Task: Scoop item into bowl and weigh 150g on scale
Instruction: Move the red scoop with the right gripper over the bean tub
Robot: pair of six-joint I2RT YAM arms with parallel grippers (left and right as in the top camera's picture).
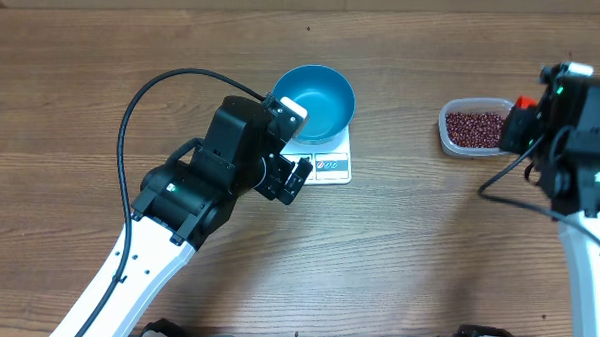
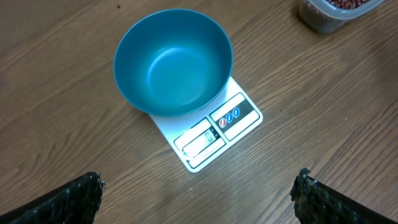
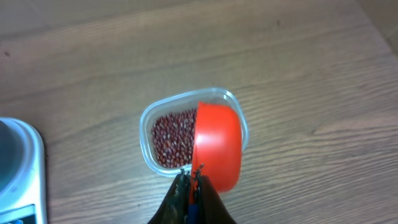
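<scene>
The blue bowl [image 1: 314, 101] [image 2: 174, 62] stands on the white scale [image 1: 332, 167] [image 2: 219, 132], and its inside shows only smooth blue. My left gripper [image 1: 299, 145] [image 2: 199, 196] hovers just in front of the scale, open wide, with bare wood between its fingertips [image 2: 78, 198]. The red-brown beans [image 1: 475, 129] [image 3: 174, 138] lie in a clear plastic container [image 1: 447, 134] [image 3: 147, 121] to the right. My right gripper [image 3: 191, 174] is shut on the handle of a red scoop [image 3: 217, 146] [image 1: 523, 101]. The scoop is tilted on its side over the container's right half and hides part of the beans.
The left arm's black cable [image 1: 132, 113] loops over the table left of the bowl. The right arm [image 1: 581, 148] stands at the right edge beside the container. The container's corner [image 2: 329, 15] shows at the upper right of the left wrist view.
</scene>
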